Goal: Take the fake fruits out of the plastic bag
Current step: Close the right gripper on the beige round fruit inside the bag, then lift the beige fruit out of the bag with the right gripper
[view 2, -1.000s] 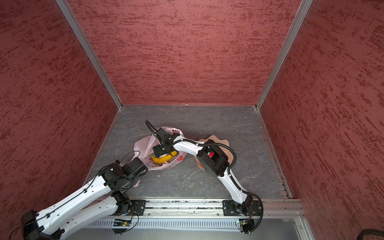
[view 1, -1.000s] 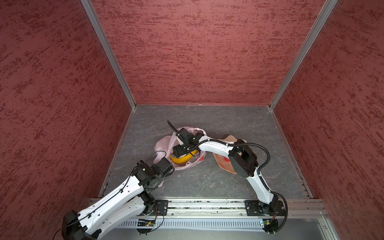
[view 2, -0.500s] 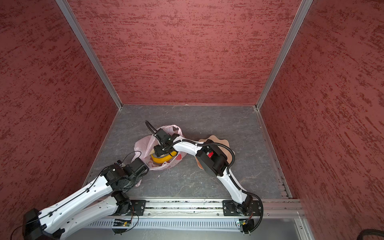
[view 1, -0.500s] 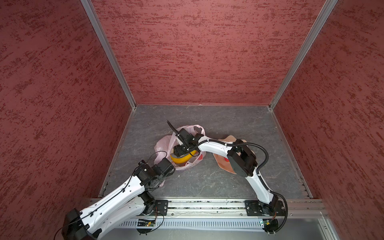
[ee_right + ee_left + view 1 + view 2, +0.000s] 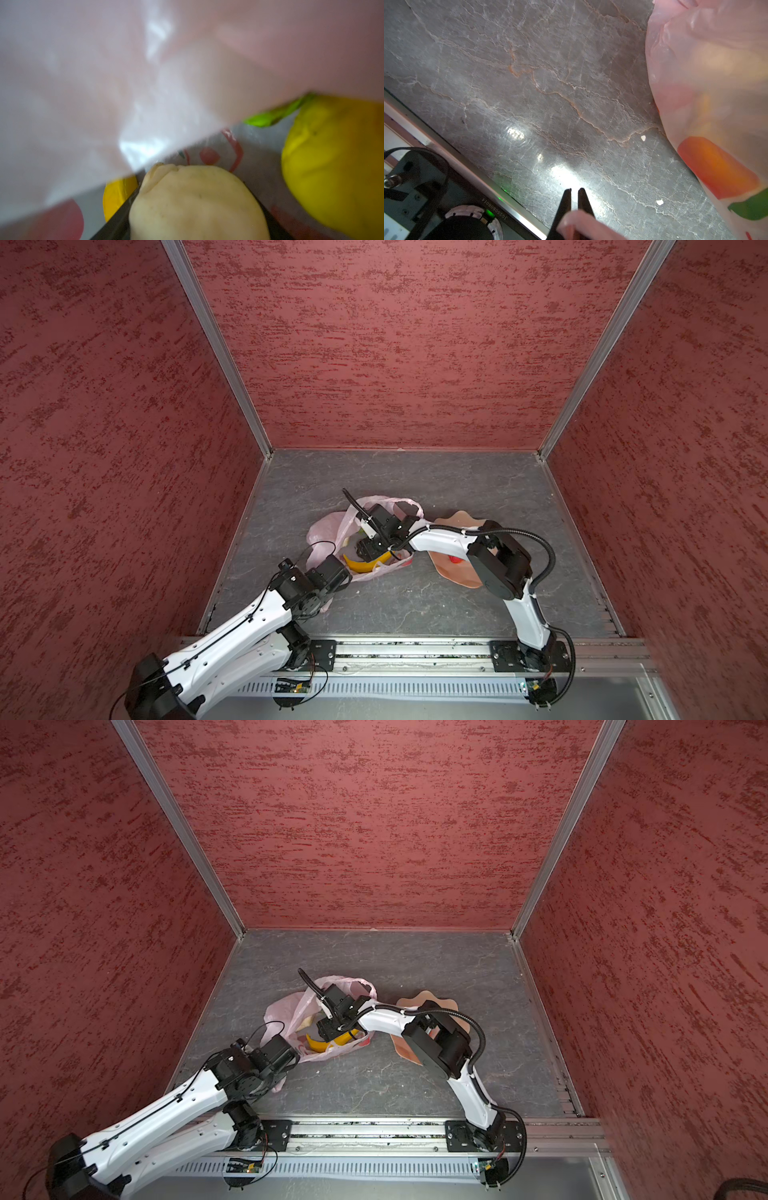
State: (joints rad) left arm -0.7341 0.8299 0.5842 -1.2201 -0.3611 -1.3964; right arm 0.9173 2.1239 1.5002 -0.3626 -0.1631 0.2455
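Item: plastic bag [image 5: 328, 526], pink and translucent, lying crumpled on the grey table [image 5: 436, 485], centre, slightly left, mouth open upward. Contents, the fake fruits: banana [image 5: 365, 565] at the near side and a beige lump [image 5: 195, 207]. The right gripper [image 5: 369, 548] is inside the bag mouth, fingers [image 5: 116, 218] clamped either side of the beige lump. The left gripper [image 5: 574, 193] is at the bag's near-left edge, fingers pinched together on a strip of bag plastic. A peach bowl [image 5: 457, 578] sits just right of the bag, partly under the right arm.
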